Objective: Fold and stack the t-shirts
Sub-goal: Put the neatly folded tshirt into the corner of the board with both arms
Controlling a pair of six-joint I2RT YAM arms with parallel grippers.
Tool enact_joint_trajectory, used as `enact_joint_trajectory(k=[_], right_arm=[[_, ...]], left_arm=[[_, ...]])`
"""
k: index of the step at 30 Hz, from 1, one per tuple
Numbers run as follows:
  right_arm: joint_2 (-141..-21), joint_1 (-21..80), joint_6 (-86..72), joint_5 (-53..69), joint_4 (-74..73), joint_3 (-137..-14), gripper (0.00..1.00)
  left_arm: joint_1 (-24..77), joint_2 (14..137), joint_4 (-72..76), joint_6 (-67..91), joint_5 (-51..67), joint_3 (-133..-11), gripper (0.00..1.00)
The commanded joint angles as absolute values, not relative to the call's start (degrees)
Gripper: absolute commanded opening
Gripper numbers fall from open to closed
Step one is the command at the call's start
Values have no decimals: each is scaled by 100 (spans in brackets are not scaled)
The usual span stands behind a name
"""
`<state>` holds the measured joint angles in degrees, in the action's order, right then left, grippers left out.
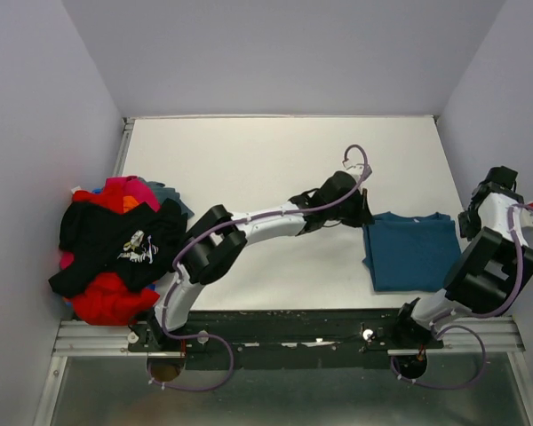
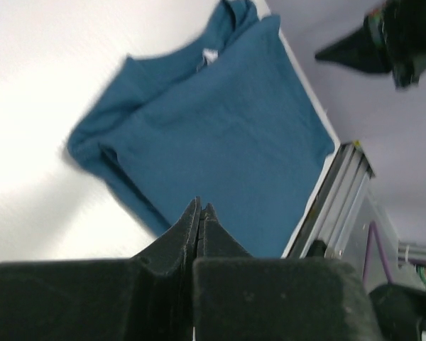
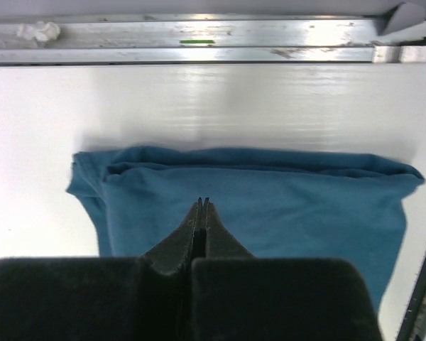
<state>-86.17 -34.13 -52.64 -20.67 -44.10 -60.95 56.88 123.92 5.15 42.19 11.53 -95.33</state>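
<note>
A teal-blue t-shirt lies folded into a rectangle on the right of the white table. It also fills the left wrist view and the right wrist view. My left gripper hovers at the shirt's left edge, shut and holding nothing. My right gripper is by the shirt's right edge, above the cloth, also shut and empty. A loose pile of t-shirts sits at the left table edge: a black one with white print on top, red, magenta and orange beneath.
Grey walls close in the table on the left, back and right. An aluminium rail runs along the near edge with both arm bases on it. The left arm stretches diagonally across the table's middle.
</note>
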Motion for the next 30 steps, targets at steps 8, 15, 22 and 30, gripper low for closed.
enact_joint_trajectory(k=[8, 15, 22, 30], right_arm=[[-9667, -3120, -5317, -1652, -4228, -6846, 1], [-10054, -3006, -5309, -1617, -4157, -6996, 1], [-10283, -2988, -5335, -1556, -4149, -7075, 1], [-10388, -2909, -5344, -1547, -4087, -7040, 1]], left_arm=[[6266, 11611, 308, 3788, 1863, -7998, 0], [6451, 11373, 264, 3613, 1696, -8024, 0], [6556, 11662, 9, 3375, 1915, -8516, 0], [6759, 12146, 9, 3252, 2267, -9043, 0]])
